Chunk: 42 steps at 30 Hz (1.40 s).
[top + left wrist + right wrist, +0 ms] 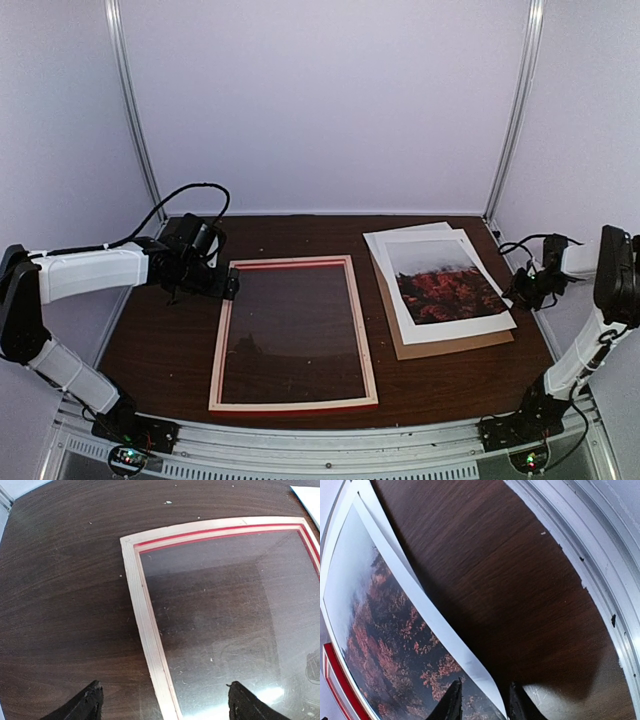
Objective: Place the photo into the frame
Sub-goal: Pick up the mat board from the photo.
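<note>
The large paper photo, misty grey sky above red-orange foliage with a thin white border, lies right of centre in the top view. It is the top sheet of a loose stack, probably so it can be taken first. The right gripper is at its right-hand edge. In the right wrist view that white edge curls up off the dark wooden table and runs between the two black fingers, which stand partly apart with a gap showing, so the paper does not look pinched yet. Under the photo are one plain white sheet and one brown backing board. The one thin-railed rectangular frame lies flat in the centre, pale wood back upward and red showing at its edges, apparently ready to receive the print over its clear pane. The left gripper hovers at the frame's upper left, jaws wide apart and empty, astride the left rail in its wrist view, likely to steady it.
</note>
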### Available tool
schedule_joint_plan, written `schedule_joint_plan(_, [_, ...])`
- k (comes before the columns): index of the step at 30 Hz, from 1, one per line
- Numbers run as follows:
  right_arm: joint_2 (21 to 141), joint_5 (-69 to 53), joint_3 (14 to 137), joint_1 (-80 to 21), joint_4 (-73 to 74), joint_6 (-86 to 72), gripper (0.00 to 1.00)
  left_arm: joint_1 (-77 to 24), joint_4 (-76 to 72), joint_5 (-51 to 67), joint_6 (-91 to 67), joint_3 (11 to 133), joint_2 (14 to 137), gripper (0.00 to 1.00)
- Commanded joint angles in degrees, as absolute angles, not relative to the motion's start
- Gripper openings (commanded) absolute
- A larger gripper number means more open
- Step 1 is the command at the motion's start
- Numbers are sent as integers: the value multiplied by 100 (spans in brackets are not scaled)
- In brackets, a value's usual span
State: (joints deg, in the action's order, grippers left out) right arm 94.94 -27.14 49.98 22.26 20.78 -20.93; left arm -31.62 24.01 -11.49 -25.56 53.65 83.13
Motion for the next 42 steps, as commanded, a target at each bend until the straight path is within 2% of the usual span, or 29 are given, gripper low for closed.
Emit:
schedule_joint_plan(1, [9095, -2732, 4914, 2250, 2113, -2030, 28, -3196, 2206, -1052, -2522, 5343, 8288, 87])
schedule_joint_plan(7, [8775, -2778, 4874, 2249, 2127, -2009, 14, -3192, 2216, -986, -2549, 5353, 8306, 87])
schedule_joint_plan(16, [8650, -2933, 4879, 2235, 2158, -1949, 0, -3196, 2236, -888, -2582, 5392, 8318, 87])
schedule_joint_plan(20, [8754, -2954, 4870, 2241, 2136, -1942, 2, -3196, 2234, -841, -2601, 5410, 8330, 87])
schedule_joint_plan(29, [8911, -2983, 4782, 2203, 2057, -1969, 15, -3197, 2257, -791, -2610, 5466, 8415, 87])
schedule_joint_plan(42, [8965, -2962, 4605, 1989, 1954, -2007, 13, -3197, 2259, -853, -2619, 5361, 8416, 87])
